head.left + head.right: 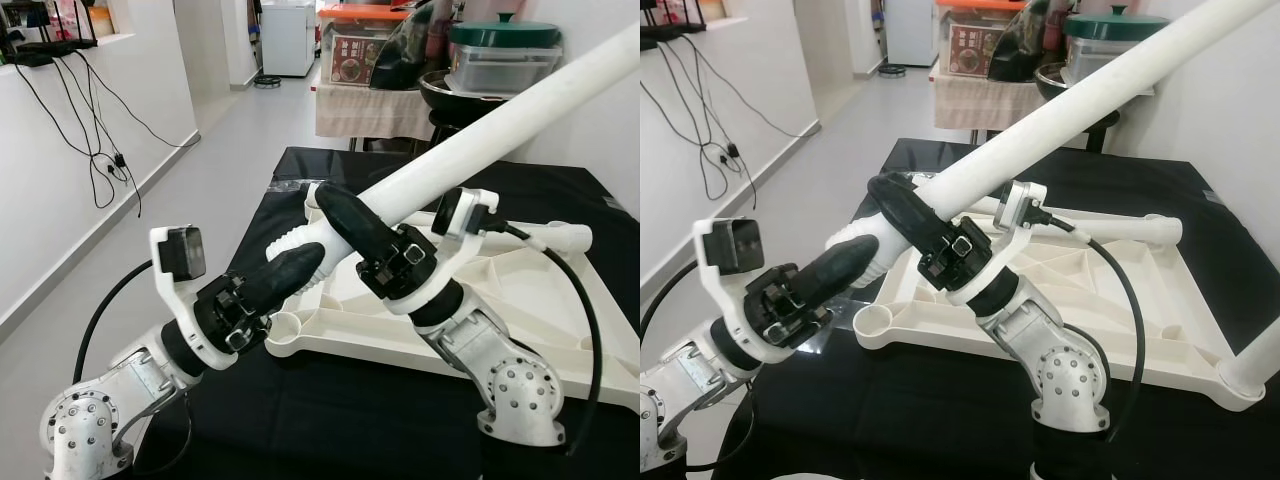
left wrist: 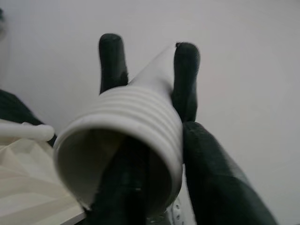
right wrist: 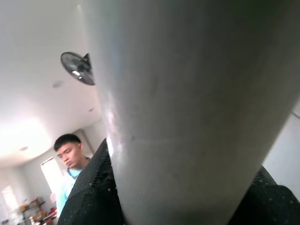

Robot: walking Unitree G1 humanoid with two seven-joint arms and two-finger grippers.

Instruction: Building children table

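Nearest the head camera, the left gripper (image 1: 290, 272) has one black finger inside and the other outside the ribbed, threaded end of the white table leg (image 1: 520, 110). Just above it, the right gripper (image 1: 350, 225) wraps its fingers (image 1: 902, 215) tightly round the same leg a little further up. The leg rises at a slant toward the robot's upper right, held clear of the worktop (image 1: 300, 400), which is draped in black cloth. Beneath it lies the white tabletop (image 1: 480, 300), upside down, with another leg (image 1: 560, 237) at its far corner. In the right wrist view a person (image 3: 70, 159) stands under a ceiling fan (image 3: 78, 68).
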